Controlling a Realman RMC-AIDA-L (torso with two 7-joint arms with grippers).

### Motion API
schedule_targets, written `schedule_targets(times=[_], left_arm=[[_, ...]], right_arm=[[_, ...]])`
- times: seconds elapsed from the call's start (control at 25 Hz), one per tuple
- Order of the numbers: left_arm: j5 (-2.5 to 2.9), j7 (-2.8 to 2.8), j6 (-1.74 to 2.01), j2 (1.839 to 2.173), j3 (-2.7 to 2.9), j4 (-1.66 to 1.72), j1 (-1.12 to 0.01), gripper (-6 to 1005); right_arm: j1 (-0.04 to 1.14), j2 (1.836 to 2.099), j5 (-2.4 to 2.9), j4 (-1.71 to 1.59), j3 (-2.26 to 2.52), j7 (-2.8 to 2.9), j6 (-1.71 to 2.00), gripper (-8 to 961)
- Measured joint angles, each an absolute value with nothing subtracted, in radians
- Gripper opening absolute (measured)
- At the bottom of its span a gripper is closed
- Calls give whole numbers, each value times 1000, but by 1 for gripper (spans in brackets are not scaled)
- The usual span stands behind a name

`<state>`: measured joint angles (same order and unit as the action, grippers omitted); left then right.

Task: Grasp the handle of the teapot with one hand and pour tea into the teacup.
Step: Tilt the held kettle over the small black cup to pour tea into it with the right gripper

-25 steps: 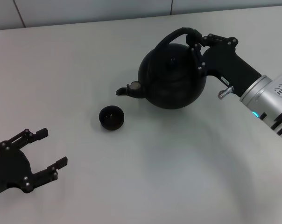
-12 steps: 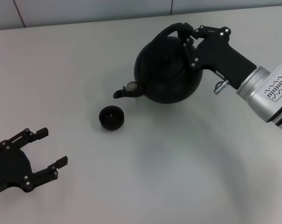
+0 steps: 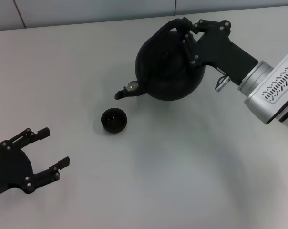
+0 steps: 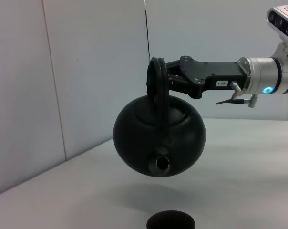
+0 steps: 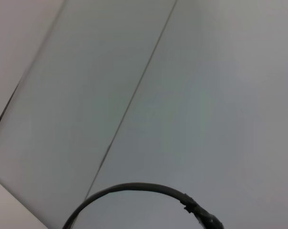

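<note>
The right gripper is clamped on the handle, holding the teapot aloft toward the table's far edge. Its spout hangs near the teacup, not over it; pouring remains undone. The left gripper idles spread wide near the table's front-left corner.

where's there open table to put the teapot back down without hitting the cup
Bare table spreads from the teacup toward the right arm, and behind the left gripper up to the wall. It is tight only between teacup and spout, where the right gripper holds the teapot aloft.
</note>
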<state>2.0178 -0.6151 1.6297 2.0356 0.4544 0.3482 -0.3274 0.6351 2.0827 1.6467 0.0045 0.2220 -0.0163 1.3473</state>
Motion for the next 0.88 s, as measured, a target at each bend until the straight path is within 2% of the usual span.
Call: schedule_targets(times=[0.88], left_arm=[[2012, -615, 1634, 2042, 446, 349, -331, 808]], right_arm=[[658, 2083, 1671, 5, 226, -80, 1338, 68]])
